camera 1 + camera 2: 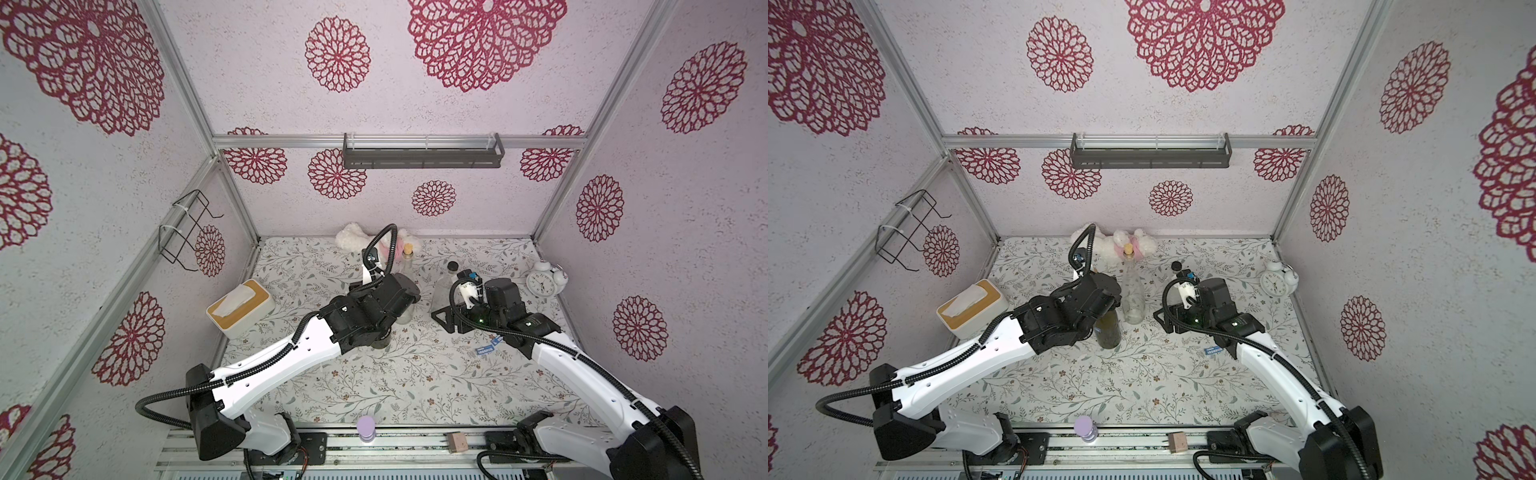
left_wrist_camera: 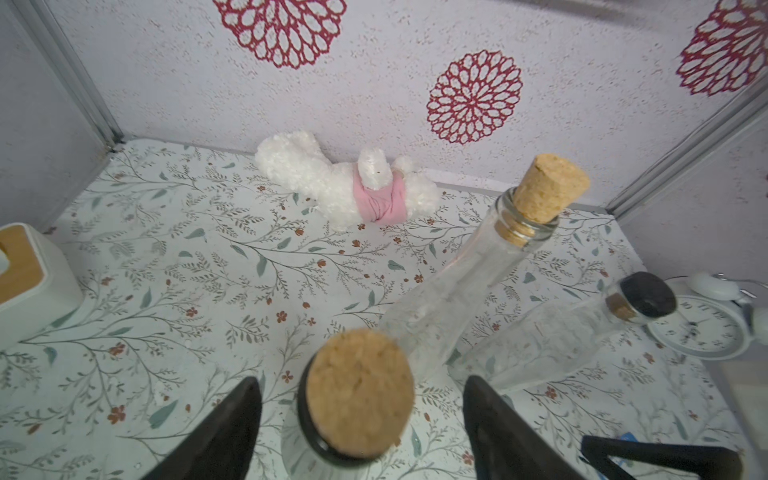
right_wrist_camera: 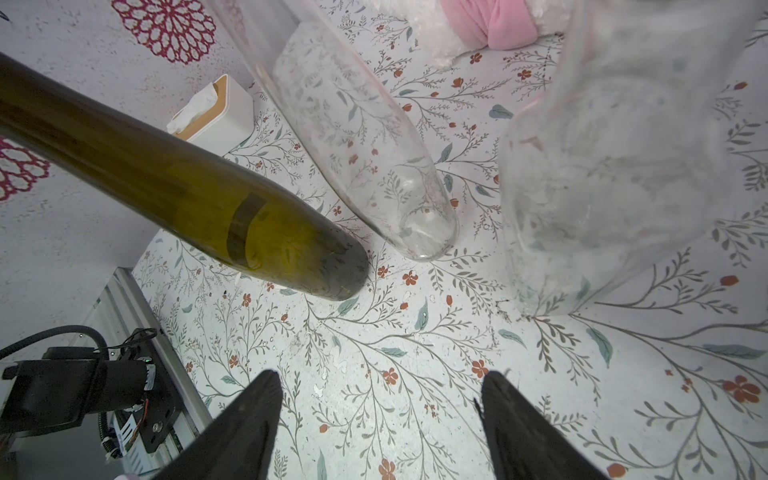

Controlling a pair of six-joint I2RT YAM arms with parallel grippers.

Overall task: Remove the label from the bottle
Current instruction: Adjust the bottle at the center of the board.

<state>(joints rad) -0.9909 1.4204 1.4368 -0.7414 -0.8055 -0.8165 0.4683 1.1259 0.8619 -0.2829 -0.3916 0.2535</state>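
Note:
A dark green bottle [image 1: 1108, 332] with a cork stopper [image 2: 360, 392] stands upright at the table's middle. My left gripper [image 2: 361, 386] is open, one finger on each side of the cork and clear of it. In both top views the left wrist hides these fingers. The bottle's side [image 3: 187, 183] shows a darker rectangular patch [image 3: 245, 228] low down. Small blue label scraps [image 1: 489, 347] lie on the table near the right arm. My right gripper [image 3: 382, 378] is open above bare table, in front of the black-capped bottle, with nothing between its fingers.
A clear corked bottle [image 2: 457, 291] and a clear black-capped bottle [image 2: 561, 332] stand close behind and right of the green one. A tissue box [image 1: 241, 307] sits left, an alarm clock [image 1: 544, 282] right, and a plush toy [image 1: 353, 239] at the back wall.

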